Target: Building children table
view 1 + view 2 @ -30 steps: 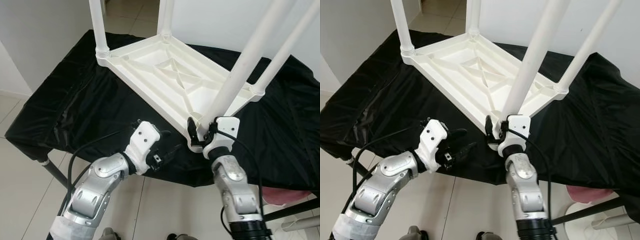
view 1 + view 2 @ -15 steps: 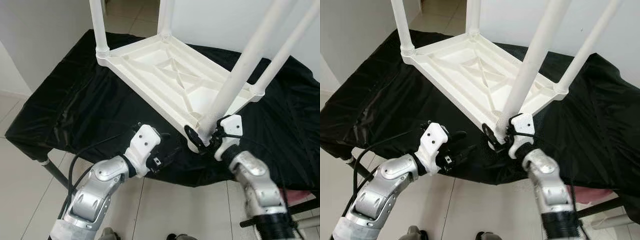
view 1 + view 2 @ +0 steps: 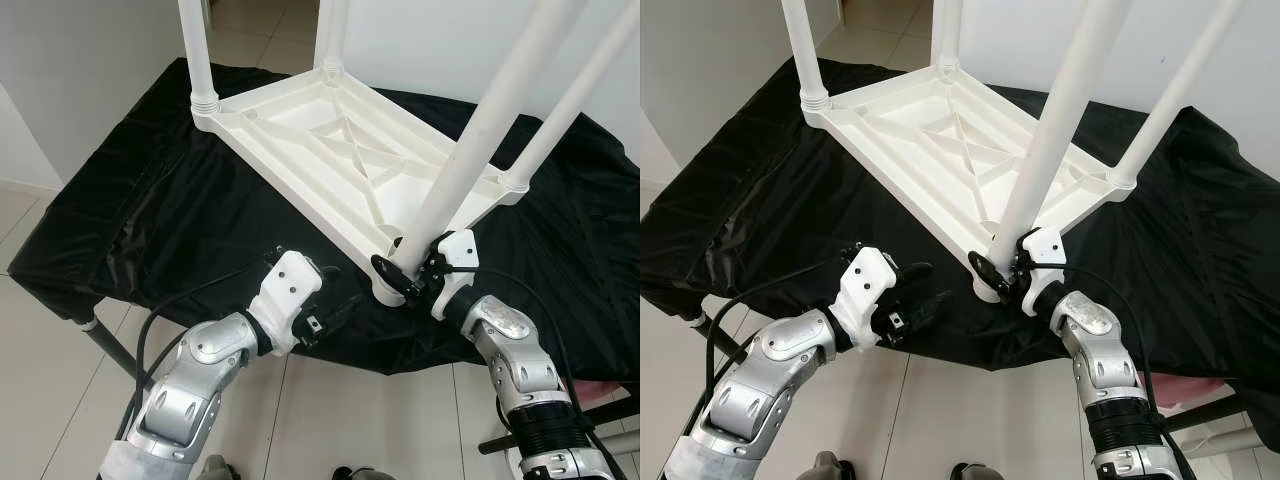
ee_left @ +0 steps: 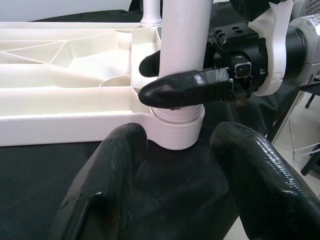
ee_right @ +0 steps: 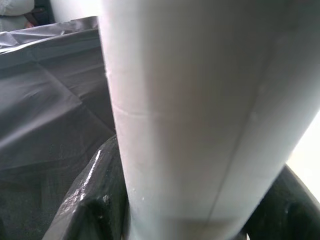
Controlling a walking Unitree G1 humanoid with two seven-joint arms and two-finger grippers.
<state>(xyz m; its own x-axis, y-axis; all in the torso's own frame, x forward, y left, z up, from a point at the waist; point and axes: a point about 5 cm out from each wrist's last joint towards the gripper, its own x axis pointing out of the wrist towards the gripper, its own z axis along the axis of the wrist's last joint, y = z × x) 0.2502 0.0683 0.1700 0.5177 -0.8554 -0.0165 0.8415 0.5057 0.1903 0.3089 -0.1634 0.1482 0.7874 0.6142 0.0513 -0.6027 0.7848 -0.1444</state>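
Four legs are fitted | near leg (image 3: 470, 150) is clamped by right gripper (image 3: 402, 278) at 5 o'clock | left gripper (image 3: 335, 300) is held open | tightening is judged left

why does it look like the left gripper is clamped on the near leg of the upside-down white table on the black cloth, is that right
Not quite: the right gripper is clamped on the near leg, as the left wrist view shows. The left gripper hovers open beside it. The upside-down white table on the black cloth is correct.
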